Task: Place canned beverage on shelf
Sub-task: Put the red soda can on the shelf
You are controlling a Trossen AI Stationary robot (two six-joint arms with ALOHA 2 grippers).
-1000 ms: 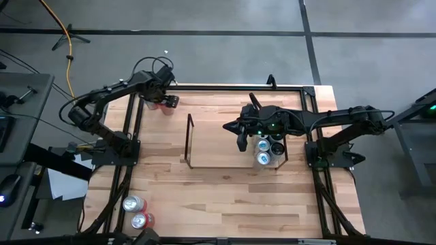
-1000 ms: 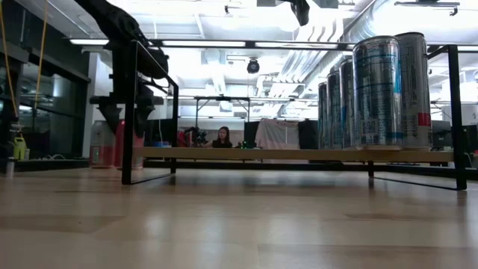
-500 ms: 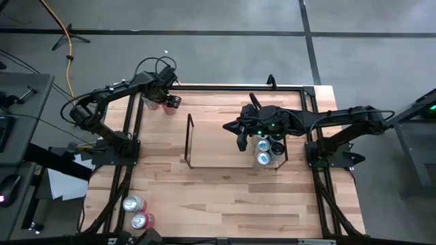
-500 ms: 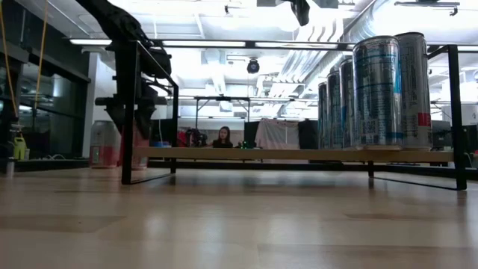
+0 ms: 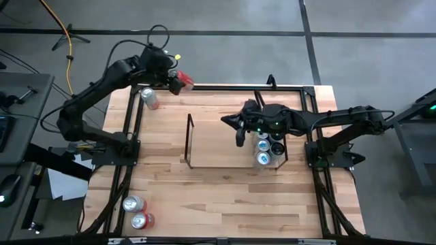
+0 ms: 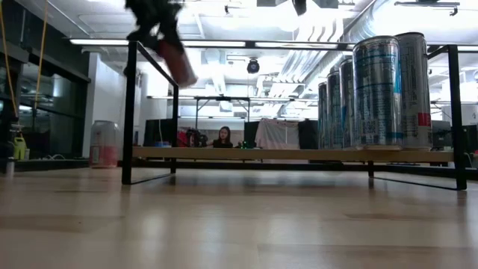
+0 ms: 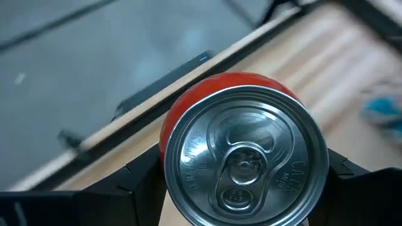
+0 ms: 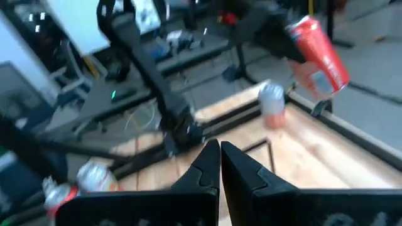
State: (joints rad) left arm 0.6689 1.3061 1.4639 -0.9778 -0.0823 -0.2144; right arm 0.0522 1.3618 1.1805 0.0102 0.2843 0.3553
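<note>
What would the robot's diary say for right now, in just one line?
left hand: holds red can lifted above table's far edge | right hand: shut, waiting over shelf | shelf: cans at right end

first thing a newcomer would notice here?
The left gripper holds a red can tilted in the air over the table's far left corner; another can stands on the table beneath. Next, the silver cans bunched at the right end of the shelf, with the shut right gripper beside them.
</note>
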